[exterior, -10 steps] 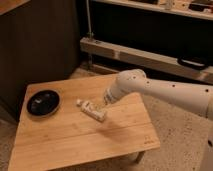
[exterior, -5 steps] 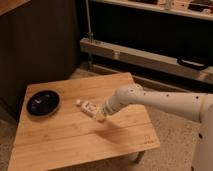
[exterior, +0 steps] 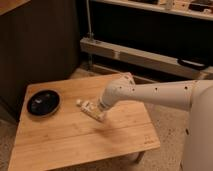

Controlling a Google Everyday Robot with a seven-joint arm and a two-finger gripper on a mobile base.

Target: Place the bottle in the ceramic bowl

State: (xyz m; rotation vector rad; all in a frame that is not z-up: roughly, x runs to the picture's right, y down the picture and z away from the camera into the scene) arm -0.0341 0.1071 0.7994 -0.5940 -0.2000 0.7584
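The bottle [exterior: 88,106] is laid on the table [exterior: 75,142] at 3 o'clock of the ceramic bowl [exterior: 44,101]; the gripper [exterior: 100,112] is placed at the bottle's 4 o'clock end.

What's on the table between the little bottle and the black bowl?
Nothing. The camera view shows bare wooden table between the bottle and the ceramic bowl. The gripper sits at the bottle's other end.

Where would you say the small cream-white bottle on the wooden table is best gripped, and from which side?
Probably across its body, from above: the small cream-white bottle lies flat, white cap toward the glossy black ceramic bowl, and the gripper hangs over its other end.
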